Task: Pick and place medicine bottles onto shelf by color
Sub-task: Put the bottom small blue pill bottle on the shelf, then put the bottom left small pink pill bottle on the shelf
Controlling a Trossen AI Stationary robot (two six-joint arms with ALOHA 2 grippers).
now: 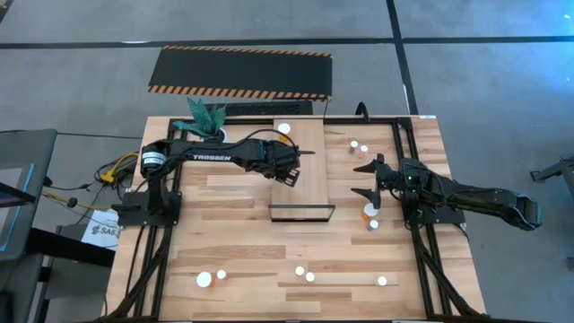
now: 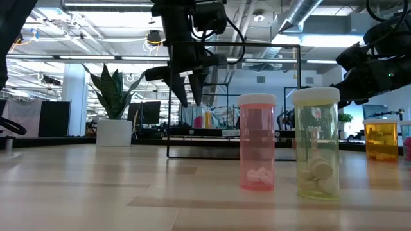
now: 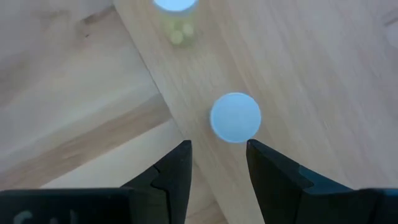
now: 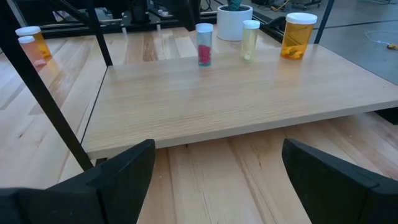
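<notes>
Fingers of the left gripper (image 1: 298, 167) hang parted and empty above the shelf (image 1: 309, 193), straddling a white-capped bottle (image 3: 235, 117) below. Right gripper (image 1: 369, 177), at three o'clock off the shelf, has its fingers spread wide over the tabletop (image 1: 233, 242); an orange bottle (image 1: 369, 211) stands at its six o'clock.

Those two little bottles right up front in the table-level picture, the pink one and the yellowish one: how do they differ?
The pink bottle stands a little farther back than the yellowish bottle. The pink bottle holds only a few pale pills at its bottom, while the yellowish bottle's round tablets pile higher. Both stand upright on the wooden table, side by side without touching, with see-through walls and white caps.
</notes>
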